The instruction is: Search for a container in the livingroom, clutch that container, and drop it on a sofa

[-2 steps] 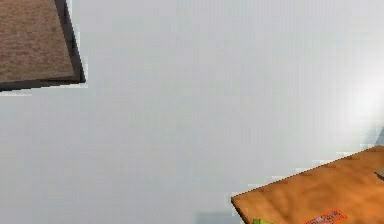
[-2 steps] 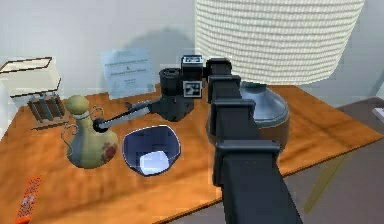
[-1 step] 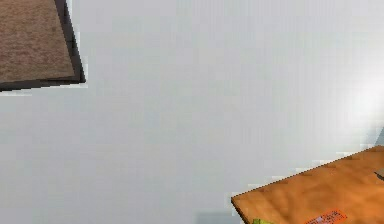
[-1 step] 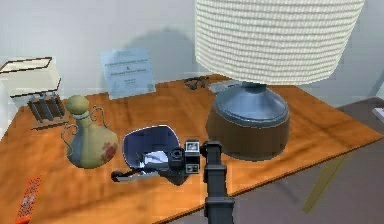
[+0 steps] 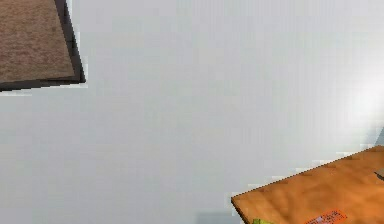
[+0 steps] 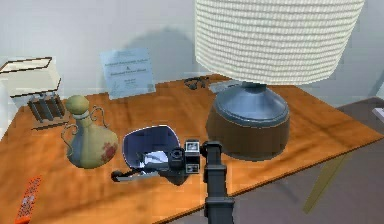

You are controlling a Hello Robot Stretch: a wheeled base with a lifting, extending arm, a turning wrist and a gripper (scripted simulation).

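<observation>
The gripper [image 6: 127, 177] sits low by the blue container [image 6: 150, 143] on the table [image 6: 318, 128], likely to grab it, but I cannot tell if it holds anything.

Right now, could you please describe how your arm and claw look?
The arm is a dark, square bar. At its far end sit two small white squares with black marks; left of them is the claw, a dark body with two thin fingers.
</observation>
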